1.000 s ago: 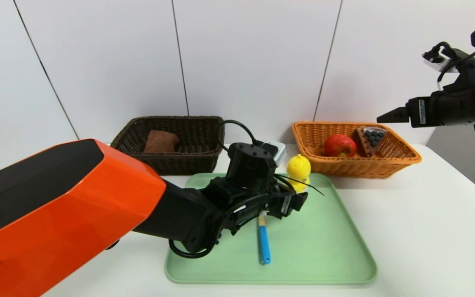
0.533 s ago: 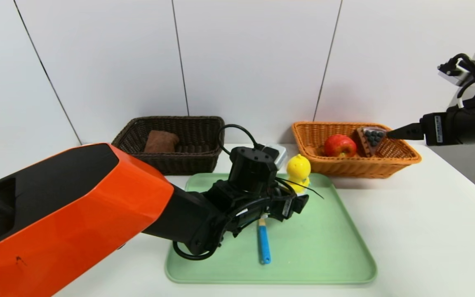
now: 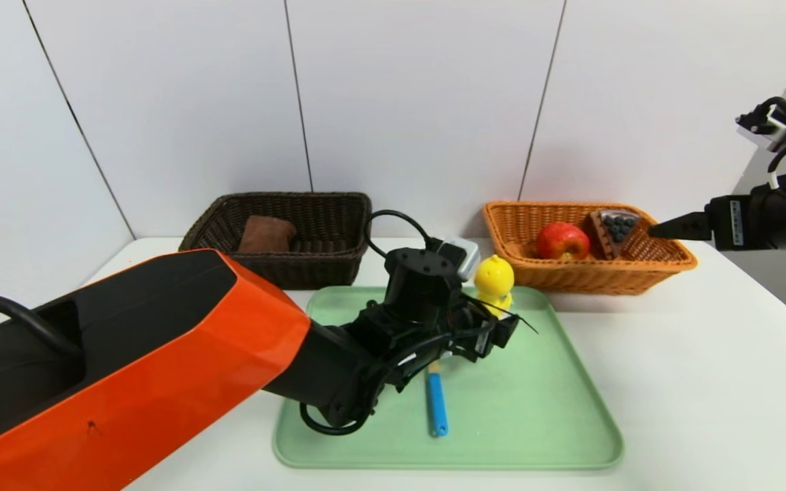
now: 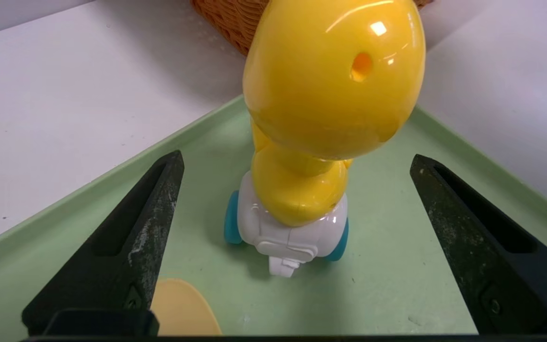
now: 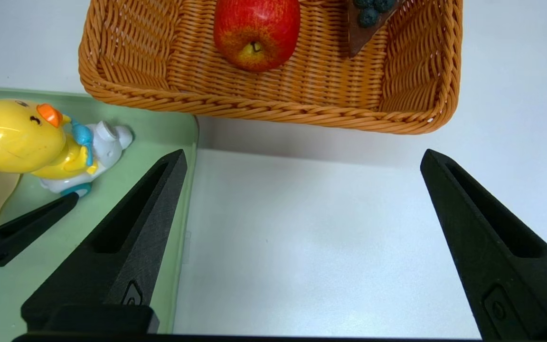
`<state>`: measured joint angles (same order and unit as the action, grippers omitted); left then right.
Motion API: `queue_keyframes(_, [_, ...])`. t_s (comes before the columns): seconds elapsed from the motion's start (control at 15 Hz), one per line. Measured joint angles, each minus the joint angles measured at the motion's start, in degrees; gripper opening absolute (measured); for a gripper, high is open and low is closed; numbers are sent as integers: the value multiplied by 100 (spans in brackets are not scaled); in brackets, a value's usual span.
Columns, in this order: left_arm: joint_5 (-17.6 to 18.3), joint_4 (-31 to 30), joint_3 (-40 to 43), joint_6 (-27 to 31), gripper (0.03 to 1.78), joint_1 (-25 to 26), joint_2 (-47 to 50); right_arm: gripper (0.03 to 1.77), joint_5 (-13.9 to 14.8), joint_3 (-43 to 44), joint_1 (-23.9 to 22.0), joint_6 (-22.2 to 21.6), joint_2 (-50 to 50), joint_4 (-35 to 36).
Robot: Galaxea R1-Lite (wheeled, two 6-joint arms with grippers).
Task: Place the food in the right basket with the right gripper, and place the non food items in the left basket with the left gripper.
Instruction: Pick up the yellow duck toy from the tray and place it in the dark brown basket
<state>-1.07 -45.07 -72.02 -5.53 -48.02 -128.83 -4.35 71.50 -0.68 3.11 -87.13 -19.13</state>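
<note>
One duck between left fingers

No text, label, brand, number or sign is legible. Small pale stickers on both grippers bear markings too small to read.

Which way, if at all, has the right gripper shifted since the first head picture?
Yes: the right gripper has moved lower and farther right in the head view, judged against the orange basket.
</note>
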Motion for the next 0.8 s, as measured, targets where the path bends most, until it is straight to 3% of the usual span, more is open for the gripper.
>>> queue_keyframes(0.8, [39,-258,-355,-5,169,-62,-457,170,0,-96,-11,2,39,9])
